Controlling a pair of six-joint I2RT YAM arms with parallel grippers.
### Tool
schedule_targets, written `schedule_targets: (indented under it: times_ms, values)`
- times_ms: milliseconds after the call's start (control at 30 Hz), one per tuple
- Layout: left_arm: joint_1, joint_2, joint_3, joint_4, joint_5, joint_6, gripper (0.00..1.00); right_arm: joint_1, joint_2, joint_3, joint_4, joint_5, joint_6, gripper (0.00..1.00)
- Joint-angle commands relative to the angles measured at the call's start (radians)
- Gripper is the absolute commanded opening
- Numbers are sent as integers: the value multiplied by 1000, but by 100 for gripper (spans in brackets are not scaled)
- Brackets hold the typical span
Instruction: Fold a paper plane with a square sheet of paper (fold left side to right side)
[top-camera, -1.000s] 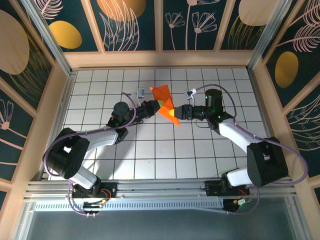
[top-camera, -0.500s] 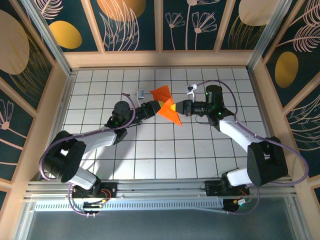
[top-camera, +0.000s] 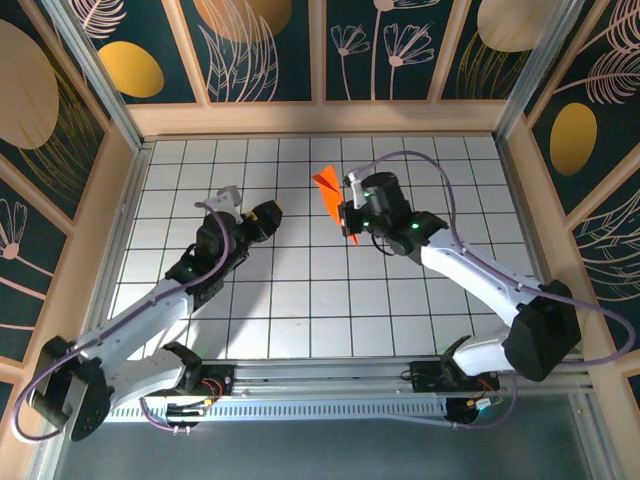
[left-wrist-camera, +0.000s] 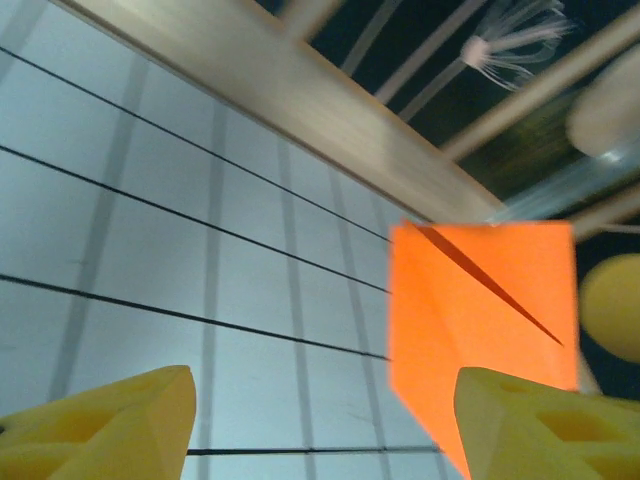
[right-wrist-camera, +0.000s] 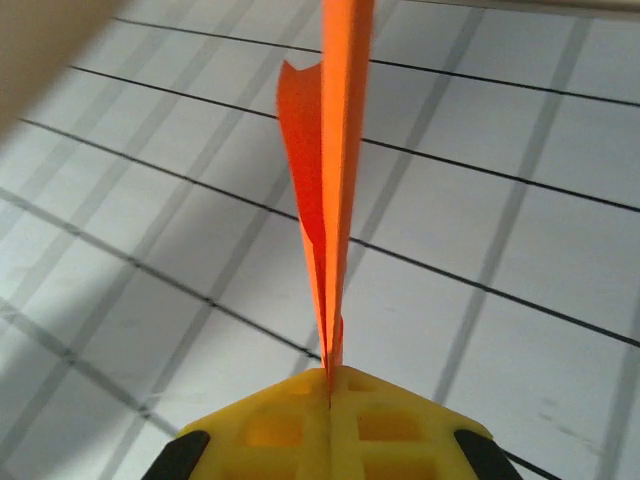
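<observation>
top view: the right claw (top-camera: 346, 212) pinches the orange paper plane (top-camera: 326, 188) up off the worktop (top-camera: 300, 300); the left claw (top-camera: 270, 212) sits well apart from it. left wrist view: its fingers (left-wrist-camera: 100, 425) are spread, released. right wrist view: the right claw is clenched on one thin edge only, so the plane could slip out or spring unfolded.

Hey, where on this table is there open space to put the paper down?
Bare: the near middle of the table, between the left arm and right arm, and both far corners by the wooden walls. Crowded: the far middle, where the right claw pinches the paper plane beside the open left claw.
</observation>
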Motion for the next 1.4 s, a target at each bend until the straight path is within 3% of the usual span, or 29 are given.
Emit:
schedule_targets:
  times_ms: [0, 233, 633, 800, 1033, 1167, 1367]
  values:
    - [7, -92, -40, -201, -260, 18, 72, 68, 91, 61, -147, 500, -52, 0]
    - [7, -237, -102, -264, -373, 6, 75, 199, 380, 165, -268, 879, -51, 0]
    - [8, -244, -110, -269, -398, 11, 80, 263, 731, 275, -356, 936, 30, 1]
    - [9, -227, -110, -261, -396, 11, 80, 289, 790, 309, -368, 853, 31, 14]
    - [11, -168, -87, -232, -353, 11, 85, 282, 752, 320, -355, 701, 29, 45]
    - [30, -122, -77, -195, -276, 5, 88, 261, 675, 312, -344, 613, 35, 64]
    - [114, -60, -91, -105, -94, -44, 90, 201, 505, 270, -294, 460, 53, 83]
